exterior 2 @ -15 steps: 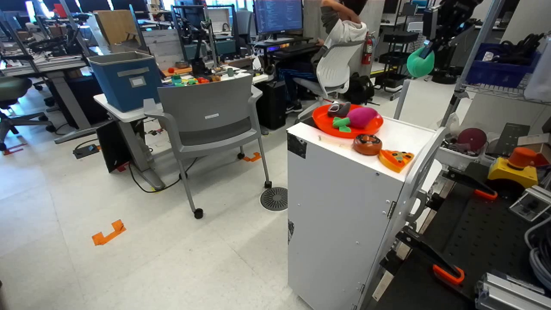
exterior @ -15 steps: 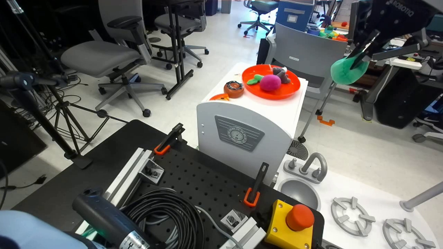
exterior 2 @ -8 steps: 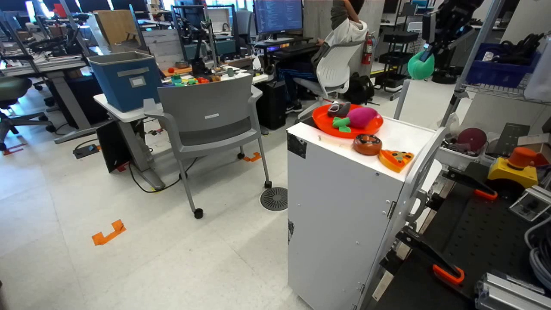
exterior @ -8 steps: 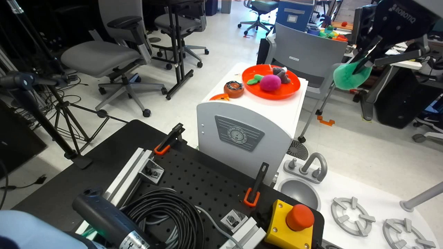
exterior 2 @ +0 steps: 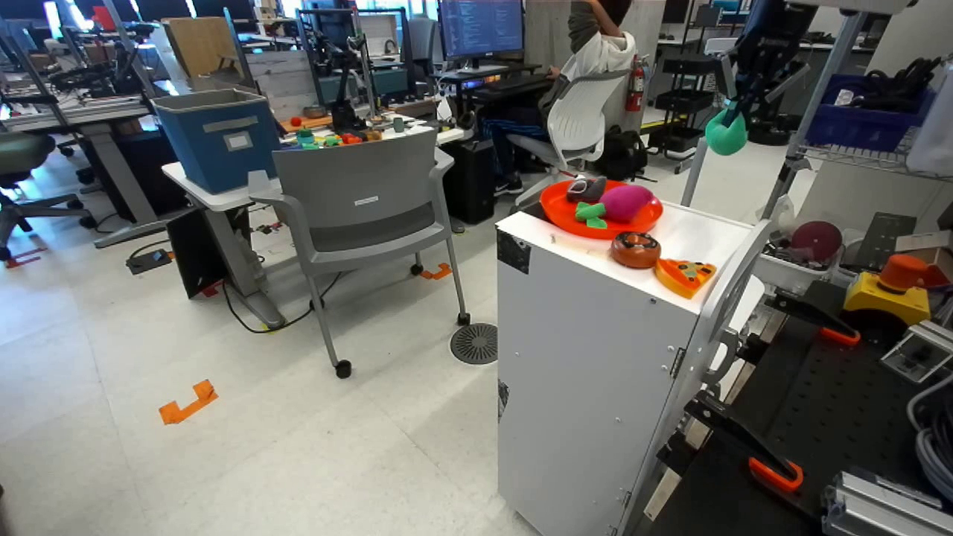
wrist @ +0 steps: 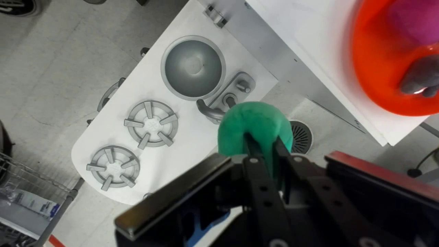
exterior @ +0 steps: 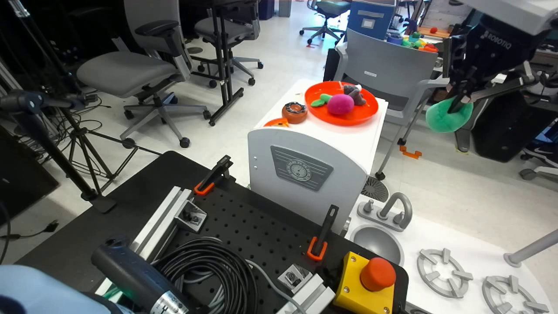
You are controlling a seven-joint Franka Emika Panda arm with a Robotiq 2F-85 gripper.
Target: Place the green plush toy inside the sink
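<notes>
Jaws pinch the green toy (wrist: 255, 120) in midair, higher than the sink (wrist: 193, 68) and well apart from it, the faucet (exterior: 407, 209) just beside that sink.

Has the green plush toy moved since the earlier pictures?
Yes, downward. In an exterior view, the green plush toy now reaches lower in frame than the orange dish.
</notes>
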